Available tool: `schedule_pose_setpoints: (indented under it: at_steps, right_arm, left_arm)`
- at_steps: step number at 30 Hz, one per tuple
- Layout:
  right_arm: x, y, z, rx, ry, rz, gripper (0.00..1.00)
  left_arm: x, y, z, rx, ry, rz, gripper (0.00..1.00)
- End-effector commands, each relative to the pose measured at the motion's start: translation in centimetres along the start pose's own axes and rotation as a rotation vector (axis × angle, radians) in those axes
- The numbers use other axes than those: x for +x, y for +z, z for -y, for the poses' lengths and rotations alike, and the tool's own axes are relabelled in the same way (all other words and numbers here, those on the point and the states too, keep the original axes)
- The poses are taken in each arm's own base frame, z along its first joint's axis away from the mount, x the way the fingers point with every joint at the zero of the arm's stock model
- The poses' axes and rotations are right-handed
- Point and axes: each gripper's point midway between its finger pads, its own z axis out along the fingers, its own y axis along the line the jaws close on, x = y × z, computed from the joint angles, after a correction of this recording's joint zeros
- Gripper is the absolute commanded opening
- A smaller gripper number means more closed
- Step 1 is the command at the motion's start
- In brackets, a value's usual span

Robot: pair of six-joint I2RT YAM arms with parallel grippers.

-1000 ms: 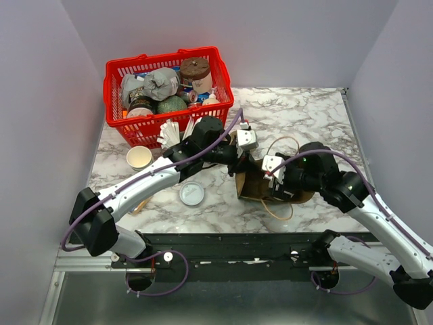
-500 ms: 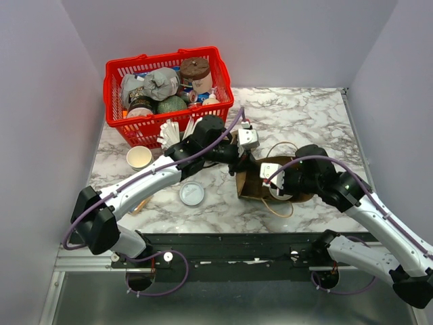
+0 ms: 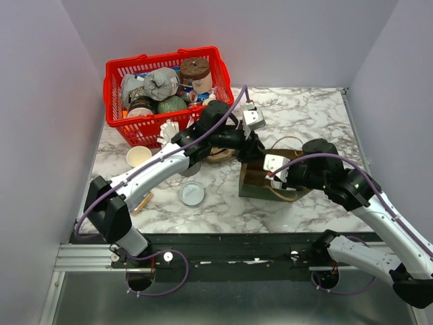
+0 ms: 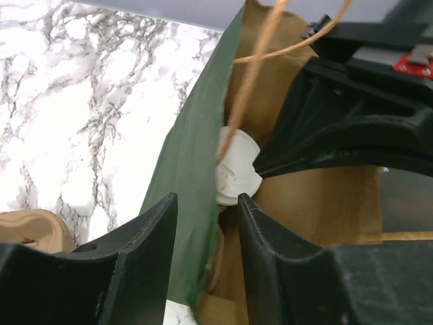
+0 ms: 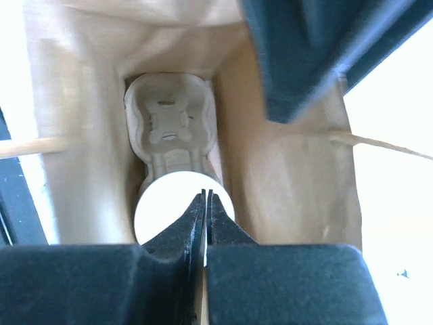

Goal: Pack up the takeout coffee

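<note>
The coffee (image 5: 181, 206) sits inside the bag (image 4: 193, 196). The left gripper (image 4: 206, 261) is letting go of the bag wall; the right gripper (image 5: 206, 223), pressed together, should lift straight up.

A green-and-brown paper bag (image 3: 260, 181) is seen standing open on a marbled table (image 3: 311, 115), with the left gripper (image 3: 252, 145) set at its far rim and the right gripper (image 3: 276, 177) reached in from the right. A red basket (image 3: 115, 88) of goods is seen far left; a loose white lid (image 3: 191, 194) and a paper cup (image 3: 139, 158) are left of the bag.
</note>
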Motion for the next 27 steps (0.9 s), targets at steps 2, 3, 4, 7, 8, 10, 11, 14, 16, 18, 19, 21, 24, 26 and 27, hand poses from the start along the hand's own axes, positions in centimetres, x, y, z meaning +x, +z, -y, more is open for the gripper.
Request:
schedule_pose_setpoints:
  at_steps: [2,3,4,7,8,10,11,14,16,18,19,21,24,26,27]
  right_arm:
    - [-0.7,-1.7,2.1,0.097,-0.017,0.000,0.11]
    - [-0.8,-1.8,2.5,0.115,-0.019,0.003,0.11]
    - [-1.0,-2.0,2.9,0.134,-0.021,0.005,0.12]
    - [-1.5,-2.8,4.2,0.196,-0.027,0.009,0.13]
    - [-1.5,-3.0,4.9,0.228,-0.028,0.003,0.13]
    - [-2.3,-3.6,6.5,0.296,-0.030,0.022,0.13]
    - [-2.1,-4.1,7.7,0.362,-0.016,-0.001,0.13]
    - [-3.8,-5.5,11.1,0.517,0.016,0.038,0.13]
    - [-5.8,-6.5,12.9,0.591,0.023,0.115,0.13]
    - [-7.4,-6.8,14.0,0.616,0.036,0.176,0.13]
    - [-8.0,-7.2,14.5,0.635,0.041,0.192,0.13]
    - [-9.2,-8.4,16.2,0.696,0.048,0.217,0.13]
    - [-10.5,-10.2,18.5,0.782,0.054,0.238,0.15]
    - [-10.8,-11.5,19.7,0.831,0.107,0.245,0.21]
    - [-11.2,-12.1,20.4,0.853,0.134,0.256,0.23]
  left_arm:
    - [-3.6,0.1,-1.7,-0.053,-0.038,0.059,0.55]
    - [-3.9,0.0,-1.9,-0.065,-0.037,0.063,0.56]
    - [-4.3,0.0,-2.1,-0.071,-0.037,0.068,0.57]
    - [-6.1,-0.3,-2.8,-0.093,-0.007,0.089,0.60]
    - [-7.3,-0.6,-3.0,-0.104,0.012,0.106,0.61]
    - [-8.1,-1.1,-3.5,-0.138,0.034,0.107,0.64]
    - [-9.2,-1.5,-3.5,-0.148,0.073,0.121,0.65]
    - [-11.1,-3.0,-3.5,-0.194,0.144,0.131,0.68]
    - [-11.4,-4.0,-3.5,-0.223,0.167,0.119,0.71]
    - [-11.9,-5.9,-3.4,-0.276,0.214,0.111,0.74]
    - [-12.0,-6.8,-3.6,-0.302,0.226,0.104,0.75]
    - [-11.5,-9.3,-3.4,-0.365,0.237,0.072,0.76]
    - [-10.0,-13.1,-3.9,-0.457,0.259,-0.006,0.79]
    - [-8.9,-15.5,-4.3,-0.518,0.283,-0.059,0.79]
    - [-7.4,-16.3,-4.4,-0.534,0.258,-0.113,0.79]
